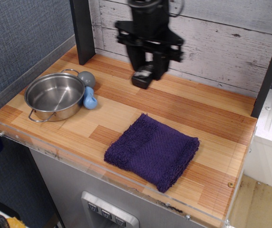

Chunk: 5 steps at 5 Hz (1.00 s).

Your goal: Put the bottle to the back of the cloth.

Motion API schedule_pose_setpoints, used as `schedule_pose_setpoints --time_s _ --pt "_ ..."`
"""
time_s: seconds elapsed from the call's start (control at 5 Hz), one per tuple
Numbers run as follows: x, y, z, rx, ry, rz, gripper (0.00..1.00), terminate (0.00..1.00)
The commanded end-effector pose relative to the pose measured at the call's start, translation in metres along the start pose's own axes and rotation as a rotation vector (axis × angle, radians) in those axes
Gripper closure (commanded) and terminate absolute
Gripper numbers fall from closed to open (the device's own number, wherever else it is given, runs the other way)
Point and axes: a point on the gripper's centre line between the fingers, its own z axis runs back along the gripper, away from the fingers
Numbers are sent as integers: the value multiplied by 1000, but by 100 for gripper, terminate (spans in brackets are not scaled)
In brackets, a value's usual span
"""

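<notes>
Black bottle [143, 77] clamped in the gripper [148, 71], raised above the wooden counter [212, 114] at twelve o'clock from the purple cloth [152, 150], steel pot [54, 96] and blue-grey toy [88, 90] at nine o'clock

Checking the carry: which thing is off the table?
The bottle, gripped between the fingers above the wood; pot, toy and cloth rest on it.
</notes>
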Motion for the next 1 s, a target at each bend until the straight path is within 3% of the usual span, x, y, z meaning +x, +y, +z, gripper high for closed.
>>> schedule_pose_setpoints --time_s 0.0,0.2,0.8 --pt "38 -45 -6 -23 -36 -75 100 0" --pt "48 -57 -29 -5 -15 -89 100 0" --pt "45 -66 -80 2 30 -116 100 0"
